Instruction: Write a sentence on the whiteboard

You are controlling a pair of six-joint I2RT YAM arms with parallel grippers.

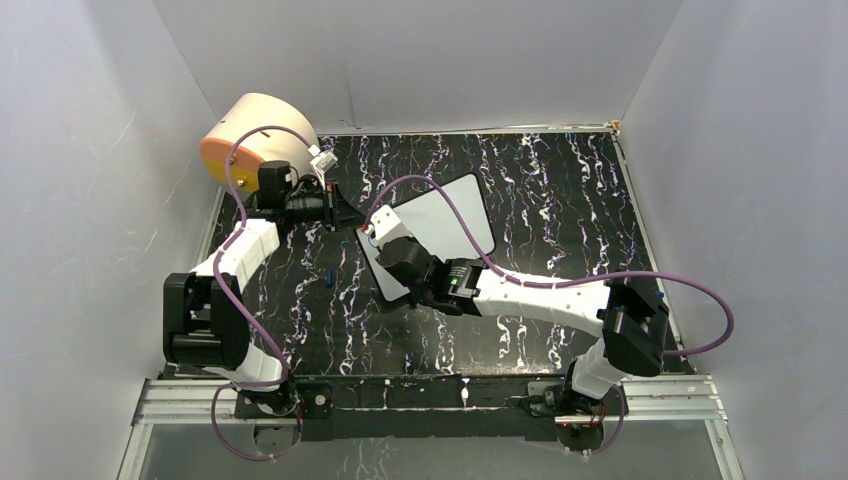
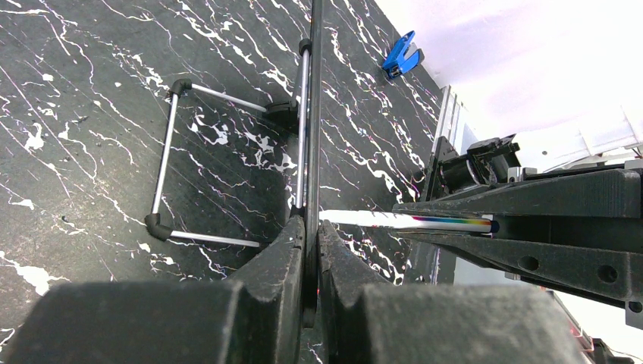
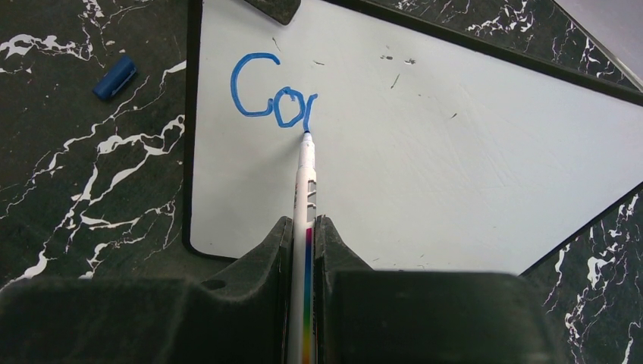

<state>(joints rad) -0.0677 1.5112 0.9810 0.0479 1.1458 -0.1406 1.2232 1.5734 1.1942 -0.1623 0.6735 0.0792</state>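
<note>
Marker (image 3: 306, 171) tight between right end effector (image 3: 304, 221) jaws

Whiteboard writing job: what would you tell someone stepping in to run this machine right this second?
Left hand: shut on the rim of the small grey-white, black-rimmed whiteboard.
Right hand: shut on a white rainbow-striped marker, tip touching the board.
Done: blue letters "Co" plus one more stroke.
Left: the rest of the sentence.
Blue pen cap lies on the black marbled table beside the board.
</note>
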